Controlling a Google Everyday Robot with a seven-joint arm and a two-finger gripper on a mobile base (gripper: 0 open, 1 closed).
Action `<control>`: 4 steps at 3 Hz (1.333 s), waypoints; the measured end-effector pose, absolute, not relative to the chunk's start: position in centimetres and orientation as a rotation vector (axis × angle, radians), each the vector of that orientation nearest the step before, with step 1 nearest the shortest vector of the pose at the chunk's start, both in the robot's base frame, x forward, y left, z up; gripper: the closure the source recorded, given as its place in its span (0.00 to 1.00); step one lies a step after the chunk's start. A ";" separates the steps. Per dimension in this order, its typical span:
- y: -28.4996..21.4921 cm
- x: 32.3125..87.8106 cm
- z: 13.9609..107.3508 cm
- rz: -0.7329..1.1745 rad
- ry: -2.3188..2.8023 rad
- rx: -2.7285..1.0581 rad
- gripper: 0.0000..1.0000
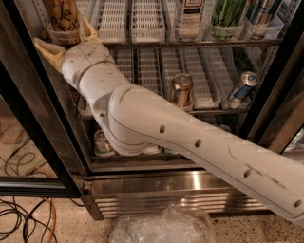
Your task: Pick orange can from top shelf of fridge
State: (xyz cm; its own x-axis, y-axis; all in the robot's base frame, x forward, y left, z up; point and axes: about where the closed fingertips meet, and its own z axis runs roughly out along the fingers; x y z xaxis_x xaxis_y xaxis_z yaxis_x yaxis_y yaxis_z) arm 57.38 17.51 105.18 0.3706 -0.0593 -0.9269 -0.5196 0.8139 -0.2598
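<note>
The orange can (61,14) stands at the far left of the top shelf (190,43) of the fridge (175,182), in a clear front cup; its top is cut off by the frame. My gripper (61,32) is at the can's base, open. One tan finger (46,48) is to the can's left and the other (88,29) to its right, straddling the can and its cup. I cannot tell whether they touch it. My white arm (156,133) reaches in from the lower right.
A copper-gold can (181,89) and a blue-and-silver can (242,86) sit on the middle rack. More bottles and cans (228,12) stand right on the top shelf. The black door frame (33,128) is at left. A plastic bag (164,227) and cables (19,223) lie on the floor.
</note>
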 end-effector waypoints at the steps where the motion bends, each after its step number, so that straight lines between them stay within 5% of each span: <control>1: 17.0 59.5 105.0 0.302 1.176 -0.554 0.34; 4: 17.3 61.6 106.0 0.313 1.148 -0.556 0.32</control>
State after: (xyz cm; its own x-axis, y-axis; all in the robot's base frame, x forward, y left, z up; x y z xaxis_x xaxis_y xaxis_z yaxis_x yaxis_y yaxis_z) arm 61.55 17.26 105.98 0.3880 -0.0450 -0.9206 -0.5064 0.8242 -0.2537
